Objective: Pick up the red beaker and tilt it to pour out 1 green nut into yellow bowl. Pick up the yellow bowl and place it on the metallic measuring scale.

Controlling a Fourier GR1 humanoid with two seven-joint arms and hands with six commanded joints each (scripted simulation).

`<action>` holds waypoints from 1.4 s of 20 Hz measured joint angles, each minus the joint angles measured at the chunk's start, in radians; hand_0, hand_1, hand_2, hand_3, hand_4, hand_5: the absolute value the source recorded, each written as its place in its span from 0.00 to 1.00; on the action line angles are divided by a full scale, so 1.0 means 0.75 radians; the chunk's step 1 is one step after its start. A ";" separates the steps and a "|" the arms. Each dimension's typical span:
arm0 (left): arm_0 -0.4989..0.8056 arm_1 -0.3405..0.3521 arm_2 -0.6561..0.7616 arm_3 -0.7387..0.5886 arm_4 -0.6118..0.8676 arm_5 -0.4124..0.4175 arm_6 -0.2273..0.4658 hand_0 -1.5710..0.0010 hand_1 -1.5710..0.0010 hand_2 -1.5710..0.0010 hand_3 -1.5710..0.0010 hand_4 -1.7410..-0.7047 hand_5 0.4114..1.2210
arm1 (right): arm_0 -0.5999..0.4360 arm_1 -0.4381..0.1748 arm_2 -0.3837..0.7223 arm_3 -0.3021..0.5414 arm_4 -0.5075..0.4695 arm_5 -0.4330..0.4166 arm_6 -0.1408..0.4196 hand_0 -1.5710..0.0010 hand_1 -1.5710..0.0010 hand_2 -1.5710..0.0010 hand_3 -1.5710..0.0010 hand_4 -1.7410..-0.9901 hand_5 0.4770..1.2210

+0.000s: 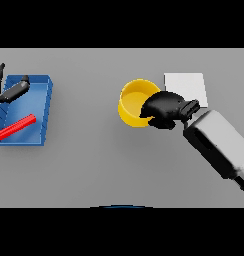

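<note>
Right hand (165, 109) on yellow bowl (132, 102) rim

You get no readable text, labels, brands or numbers anywhere here. The yellow bowl (133, 103), blue tray (41, 95) and white scale plate (186, 85) all show plain, unmarked surfaces to you.

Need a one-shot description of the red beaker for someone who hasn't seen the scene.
Start at the grey table and go to its far left, where a blue tray sits under the left hand. The red beaker lies on its side in the tray's near half. It is the only red thing, long and thin, unlike the round yellow bowl at the right hand.
</note>
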 measured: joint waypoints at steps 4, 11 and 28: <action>0.006 0.012 0.009 -0.011 0.007 0.006 0.003 1.00 1.00 1.00 1.00 0.91 0.38 | 0.001 -0.015 -0.035 -0.038 -0.035 0.039 0.068 0.00 0.00 0.01 0.21 0.03 1.00; 0.009 0.032 -0.003 -0.057 -0.013 0.025 0.043 1.00 1.00 1.00 1.00 0.91 0.40 | -0.109 -0.130 -0.100 0.113 0.009 -0.077 -0.033 0.00 0.00 0.00 0.20 0.03 1.00; 0.002 0.065 -0.036 -0.077 0.014 0.041 0.114 1.00 1.00 1.00 1.00 0.90 0.42 | -0.206 -0.122 -0.157 0.808 0.051 -0.414 -0.143 0.00 0.00 0.00 0.10 0.02 1.00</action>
